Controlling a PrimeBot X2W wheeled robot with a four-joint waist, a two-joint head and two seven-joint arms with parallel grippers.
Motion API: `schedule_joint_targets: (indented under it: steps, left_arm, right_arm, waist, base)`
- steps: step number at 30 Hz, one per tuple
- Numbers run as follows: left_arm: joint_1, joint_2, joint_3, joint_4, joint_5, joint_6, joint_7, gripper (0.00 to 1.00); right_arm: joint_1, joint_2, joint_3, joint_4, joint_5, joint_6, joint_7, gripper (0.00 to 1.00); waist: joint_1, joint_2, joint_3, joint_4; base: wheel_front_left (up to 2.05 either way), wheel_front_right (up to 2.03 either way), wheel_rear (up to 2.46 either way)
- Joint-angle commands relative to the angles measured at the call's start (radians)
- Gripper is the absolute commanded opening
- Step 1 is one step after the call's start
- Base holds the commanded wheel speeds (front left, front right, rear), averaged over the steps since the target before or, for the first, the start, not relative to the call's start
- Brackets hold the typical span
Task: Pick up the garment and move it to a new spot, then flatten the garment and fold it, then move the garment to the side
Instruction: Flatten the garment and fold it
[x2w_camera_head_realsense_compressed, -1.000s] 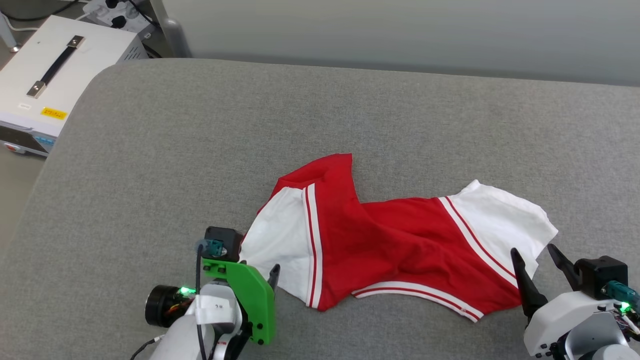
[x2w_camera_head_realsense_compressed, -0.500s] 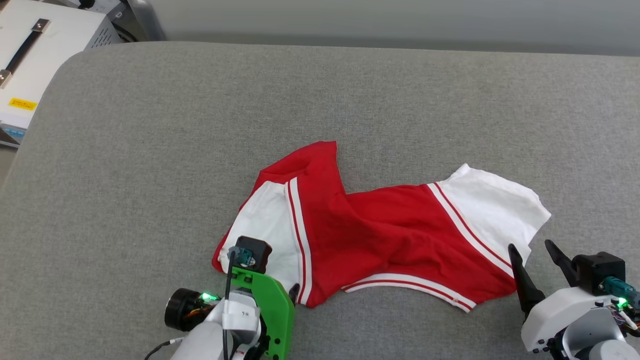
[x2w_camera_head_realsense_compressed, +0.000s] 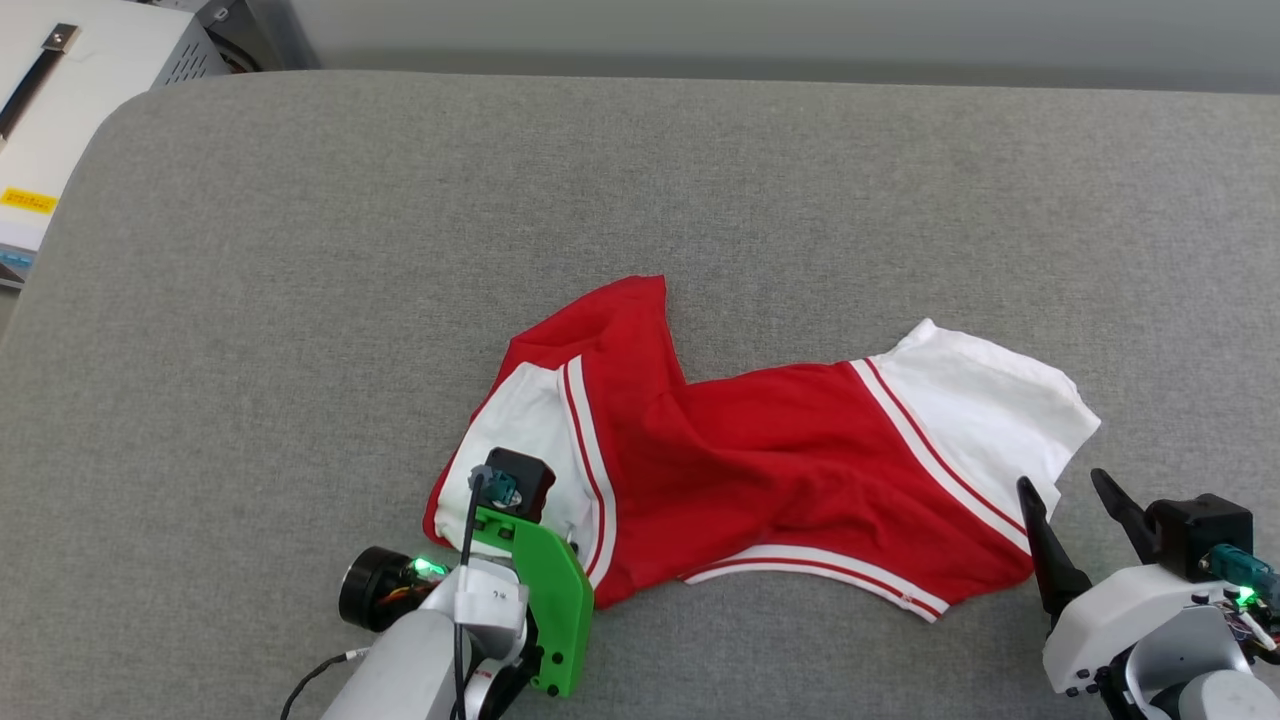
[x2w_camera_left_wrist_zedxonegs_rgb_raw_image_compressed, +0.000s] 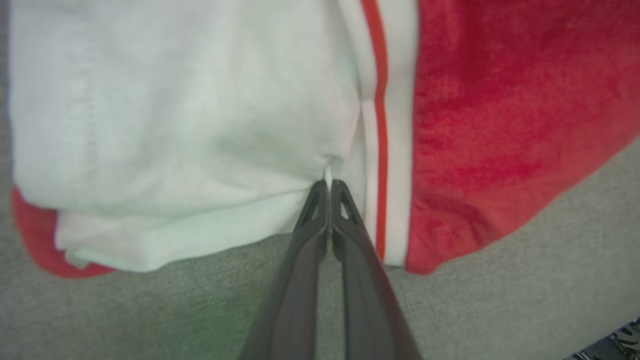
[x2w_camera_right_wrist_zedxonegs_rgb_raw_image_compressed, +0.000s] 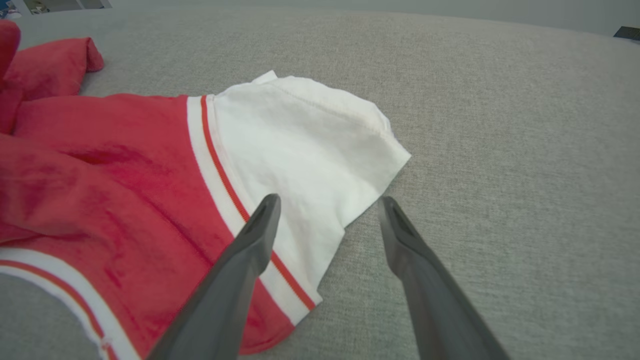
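The garment (x2w_camera_head_realsense_compressed: 780, 470) is a red shirt with white sleeves and red-white striped trim, lying crumpled on the grey padded surface (x2w_camera_head_realsense_compressed: 300, 300). My left gripper (x2w_camera_left_wrist_zedxonegs_rgb_raw_image_compressed: 328, 184) is shut, with a small fold of the near white sleeve (x2w_camera_left_wrist_zedxonegs_rgb_raw_image_compressed: 200, 125) pinched between its tips, just beside the striped trim. In the head view its wrist with the green plate (x2w_camera_head_realsense_compressed: 540, 590) sits over that sleeve's near edge. My right gripper (x2w_camera_head_realsense_compressed: 1058, 482) stands open at the other white sleeve (x2w_camera_right_wrist_zedxonegs_rgb_raw_image_compressed: 310, 140); its left finger lies over the sleeve's striped trim and its right finger over bare surface.
A white box with a black handle (x2w_camera_head_realsense_compressed: 60, 100) stands past the surface's rounded far-left corner. The grey surface stretches wide beyond and to both sides of the shirt, up to the wall at the back.
The head camera has shifted. My left gripper has moved right onto the near white sleeve and shut on it. The right gripper has kept its place, open.
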Motion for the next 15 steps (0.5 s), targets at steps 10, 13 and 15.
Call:
schedule_joint_targets:
  steps: [10, 13, 15]
  left_arm:
    - [0.106, 0.054, 0.051, -0.065, -0.014, 0.081, -0.050, 0.00]
    - [0.133, 0.086, 0.066, -0.105, 0.005, 0.116, -0.042, 0.00]
    - [0.153, 0.104, 0.070, -0.117, 0.010, 0.128, -0.029, 0.00]
  right_arm:
    - [0.025, 0.004, -0.021, 0.017, -0.004, -0.001, -0.001, 1.00]
    - [0.034, 0.007, -0.022, 0.021, -0.002, -0.001, 0.001, 1.00]
    - [0.037, 0.009, -0.020, 0.023, -0.001, -0.001, 0.004, 1.00]
  waist:
    - [0.0000, 0.0000, -0.092, 0.076]
    - [0.0000, 0.0000, -0.107, 0.102]
    - [0.0000, 0.0000, -0.114, 0.117]
  base:
    - [0.00, 0.00, 0.00]
    - [0.00, 0.00, 0.00]
    - [0.00, 0.00, 0.00]
